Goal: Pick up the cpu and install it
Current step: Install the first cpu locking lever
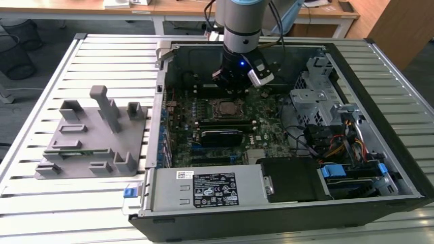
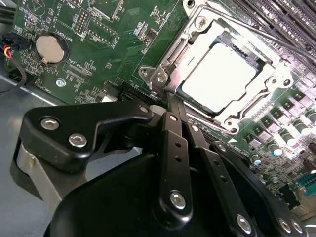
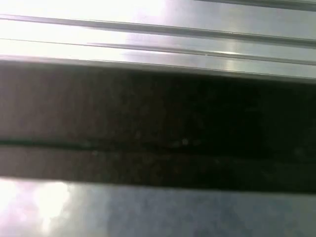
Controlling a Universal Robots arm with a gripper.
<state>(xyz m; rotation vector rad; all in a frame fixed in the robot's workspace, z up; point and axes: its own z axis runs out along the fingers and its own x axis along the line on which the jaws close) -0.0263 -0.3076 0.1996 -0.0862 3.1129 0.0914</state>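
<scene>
The cpu [image 2: 220, 75] sits seated in the socket frame [image 2: 217, 66] on the motherboard [image 1: 203, 109], fingers [image 2: 173, 106] pressed together and empty just beside its edge, so any contact should be light and square.
</scene>
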